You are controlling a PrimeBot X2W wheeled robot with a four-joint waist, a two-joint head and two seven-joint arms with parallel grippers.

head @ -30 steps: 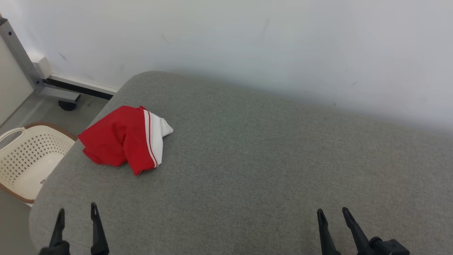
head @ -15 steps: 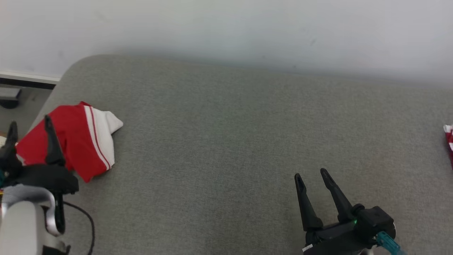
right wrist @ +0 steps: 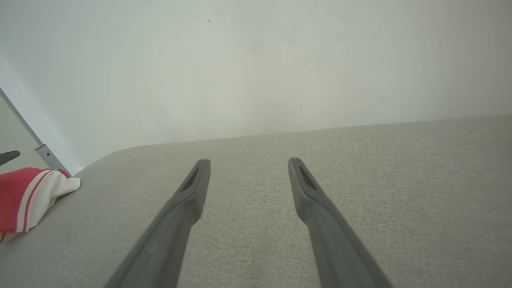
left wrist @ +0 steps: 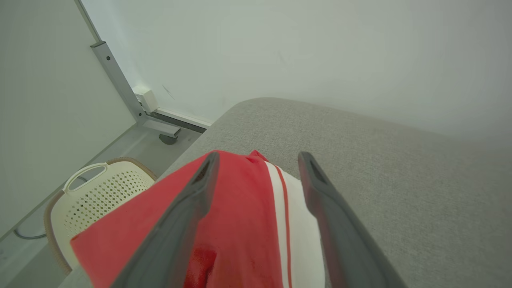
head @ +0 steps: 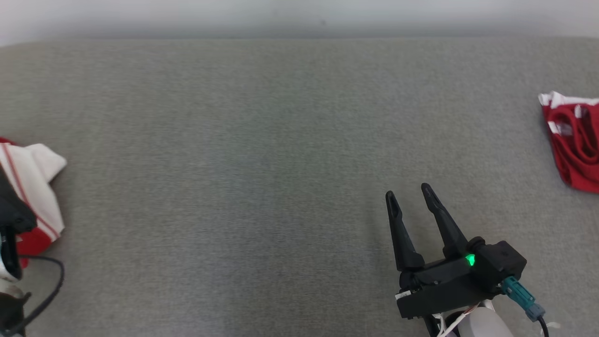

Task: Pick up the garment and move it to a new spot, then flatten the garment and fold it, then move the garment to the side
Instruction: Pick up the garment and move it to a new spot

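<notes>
Left fingers [left wrist: 188, 224] are standing spread apart and gripping nothing, framing the garment [left wrist: 240, 224] in the left wrist view; whether they are touching the cloth cannot be told. Crumpled, red with a white sleeve and striped trim, the garment is lying near the rounded corner of the grey fabric surface [head: 243, 154], at 9 o'clock in the head view. Right fingers [head: 403, 234] are likewise hanging released and empty over bare fabric at 5 o'clock, well apart from the garment. A smaller red garment [head: 573, 145] with white edging is lying at 3 o'clock, at that view's edge. A cream perforated basket [left wrist: 96, 196] is sitting on the floor [left wrist: 120, 152] at 8 o'clock in the left wrist view, beside the surface's corner, with a white wall [left wrist: 280, 48] rising behind.
</notes>
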